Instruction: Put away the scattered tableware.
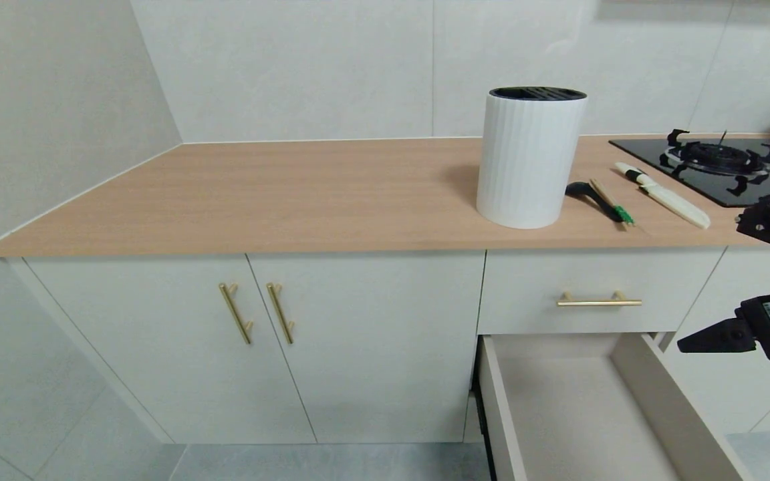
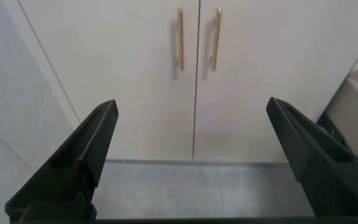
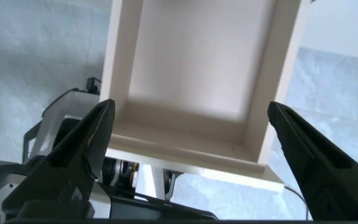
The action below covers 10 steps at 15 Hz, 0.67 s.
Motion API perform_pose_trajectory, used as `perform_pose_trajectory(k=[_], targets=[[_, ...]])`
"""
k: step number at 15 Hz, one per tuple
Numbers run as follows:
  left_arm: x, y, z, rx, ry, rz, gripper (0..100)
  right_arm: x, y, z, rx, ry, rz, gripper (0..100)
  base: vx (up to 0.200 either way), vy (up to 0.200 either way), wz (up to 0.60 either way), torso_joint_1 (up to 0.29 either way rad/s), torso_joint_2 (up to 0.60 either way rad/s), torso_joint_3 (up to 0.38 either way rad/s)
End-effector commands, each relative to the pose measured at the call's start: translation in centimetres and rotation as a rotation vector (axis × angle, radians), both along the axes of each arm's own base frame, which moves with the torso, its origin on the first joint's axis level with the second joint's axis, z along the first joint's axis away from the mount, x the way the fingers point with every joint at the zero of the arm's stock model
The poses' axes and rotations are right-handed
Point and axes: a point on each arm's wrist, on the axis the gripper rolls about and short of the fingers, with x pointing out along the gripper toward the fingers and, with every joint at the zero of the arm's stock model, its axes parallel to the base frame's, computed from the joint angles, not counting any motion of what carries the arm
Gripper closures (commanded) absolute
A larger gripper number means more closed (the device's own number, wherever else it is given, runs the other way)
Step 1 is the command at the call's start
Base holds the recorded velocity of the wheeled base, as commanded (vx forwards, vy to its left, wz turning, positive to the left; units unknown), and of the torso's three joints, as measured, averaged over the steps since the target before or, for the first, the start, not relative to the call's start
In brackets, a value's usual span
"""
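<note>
drawer at lower right open, empty; ladle, chopsticks, knife on tabletop, none stowed. left pincer, right pincer released, empty.

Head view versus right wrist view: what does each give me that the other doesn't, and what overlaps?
Head view adds the countertop with the white holder, black spoon, chopsticks, white knife and stove. Right wrist view adds the drawer's front wall and the right end effector, open. Both share the pulled-out drawer.
</note>
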Motion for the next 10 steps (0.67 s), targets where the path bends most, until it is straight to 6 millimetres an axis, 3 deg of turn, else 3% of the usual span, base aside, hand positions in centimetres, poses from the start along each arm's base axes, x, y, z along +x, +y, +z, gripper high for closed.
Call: perform_pose_trajectory(k=[1,10], targets=[[0.01,0.0,0.01,0.0,0.001,0.0,0,0.04,0.02,-0.12,-0.001,0.005,0.001,0,0.0,0.0,0.0,0.183,-0.48,-0.3],[0.01,0.0,0.01,0.0,0.001,0.001,0,0.51,0.09,-0.16,0.008,-0.046,0.0,0,0.0,0.0,0.0,0.187,-0.45,-0.262]])
